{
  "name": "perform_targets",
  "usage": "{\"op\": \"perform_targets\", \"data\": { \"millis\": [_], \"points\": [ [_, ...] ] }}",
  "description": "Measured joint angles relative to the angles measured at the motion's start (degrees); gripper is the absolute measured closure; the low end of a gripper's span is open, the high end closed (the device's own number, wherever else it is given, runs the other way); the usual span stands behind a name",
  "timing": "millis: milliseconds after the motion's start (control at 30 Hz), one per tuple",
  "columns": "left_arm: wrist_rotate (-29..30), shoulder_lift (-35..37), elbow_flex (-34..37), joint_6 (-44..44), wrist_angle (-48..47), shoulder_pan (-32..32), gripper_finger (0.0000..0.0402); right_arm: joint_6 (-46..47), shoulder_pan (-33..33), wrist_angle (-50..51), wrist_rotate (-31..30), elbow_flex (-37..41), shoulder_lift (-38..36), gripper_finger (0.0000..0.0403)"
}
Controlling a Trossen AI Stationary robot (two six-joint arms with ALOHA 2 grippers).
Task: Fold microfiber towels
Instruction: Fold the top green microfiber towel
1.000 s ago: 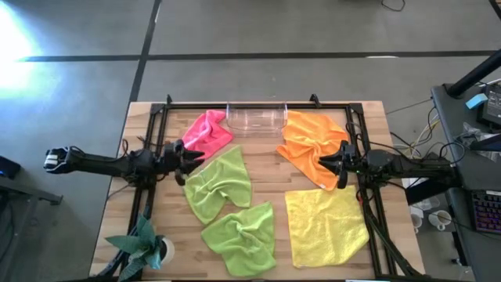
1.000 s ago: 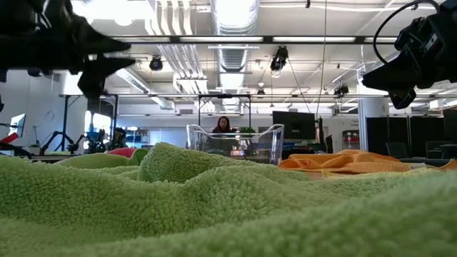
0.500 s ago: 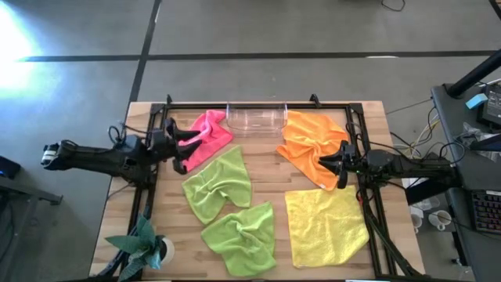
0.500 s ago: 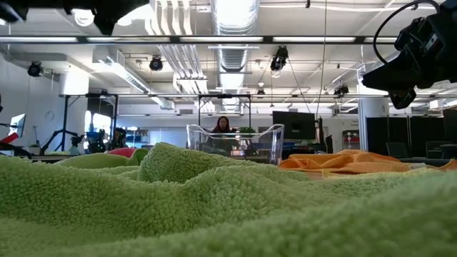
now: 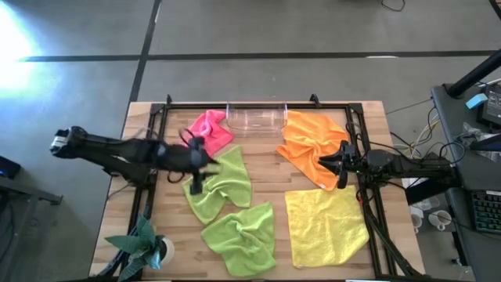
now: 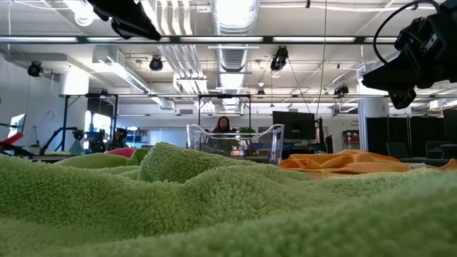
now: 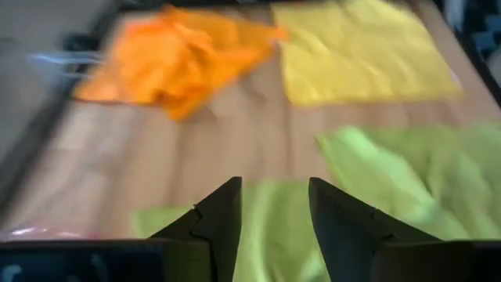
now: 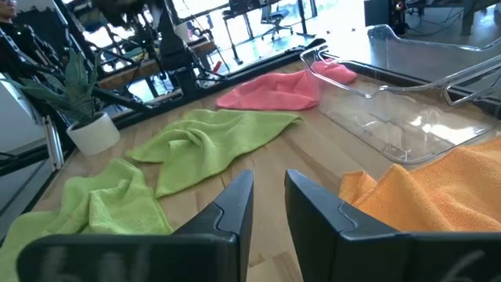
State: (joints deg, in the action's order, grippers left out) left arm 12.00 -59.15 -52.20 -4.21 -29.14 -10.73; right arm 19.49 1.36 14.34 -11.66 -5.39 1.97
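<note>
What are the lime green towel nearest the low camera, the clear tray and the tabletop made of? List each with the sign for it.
Lime green towel: soft looped pile, matte and fuzzy, so likely microfiber or terry.
Clear tray: see-through, glossy, with rounded moulded edges; probably rigid plastic.
Tabletop: pale wood with visible plank lines and grain, low sheen; probably butcher-block style, though it could be a laminate.

The scene is unevenly lit by ceiling lamps (image 6: 233, 13). Strong glare is seen on the floor (image 5: 31, 39) at the upper left. The left wrist view is motion-blurred; the nearest green towel (image 6: 214, 207) is rendered soft.
</note>
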Motion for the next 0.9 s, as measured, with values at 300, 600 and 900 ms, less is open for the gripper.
{"op": "perform_targets", "data": {
  "millis": [300, 600, 900],
  "points": [
    [-0.8, -8.8, 0.2, -13.6, -4.4, -10.5, 0.0268, 0.0, 0.0, 0.0, 0.0, 0.0, 0.0, 0.0335],
    [-1.3, -15.2, 0.4, -27.0, -4.9, -20.8, 0.0268, 0.0, 0.0, 0.0, 0.0, 0.0, 0.0, 0.0335],
    [-1.3, -23.2, 0.5, -35.1, -4.8, -25.5, 0.0268, 0.0, 0.0, 0.0, 0.0, 0.0, 0.0, 0.0335]
  ]
}}
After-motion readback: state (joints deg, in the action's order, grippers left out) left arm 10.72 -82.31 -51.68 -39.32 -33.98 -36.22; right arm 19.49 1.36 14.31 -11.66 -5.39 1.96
